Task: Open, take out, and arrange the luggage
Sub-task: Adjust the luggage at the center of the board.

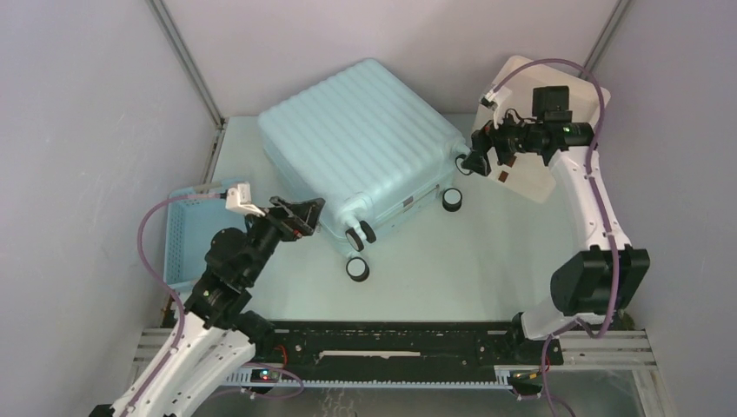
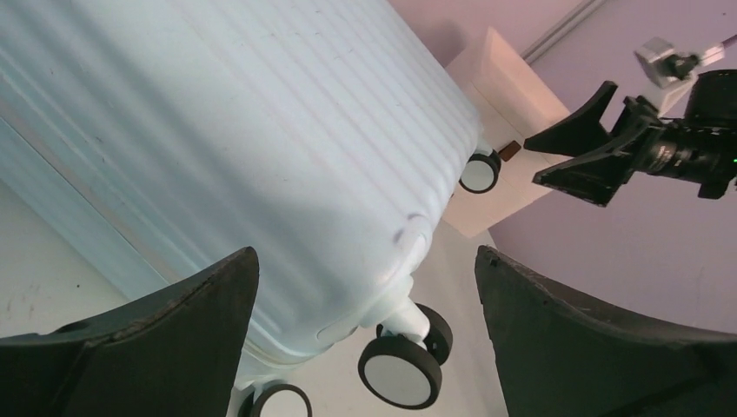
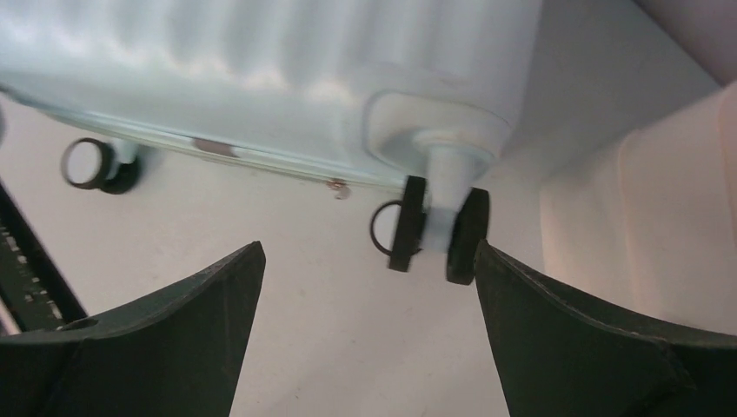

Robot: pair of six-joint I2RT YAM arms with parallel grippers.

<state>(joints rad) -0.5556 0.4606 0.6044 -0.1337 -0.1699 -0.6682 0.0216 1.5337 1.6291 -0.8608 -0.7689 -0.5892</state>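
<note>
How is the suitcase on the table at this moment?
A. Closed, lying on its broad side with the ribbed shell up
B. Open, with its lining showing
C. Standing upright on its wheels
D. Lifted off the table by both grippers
A: the suitcase lies shut with its ribbed shell facing up, its wheels stick out sideways, and no lining shows.

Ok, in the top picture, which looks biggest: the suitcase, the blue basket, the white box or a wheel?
1. suitcase
2. white box and blue basket: both partly hidden by arms, can't rank
3. wheel
</note>
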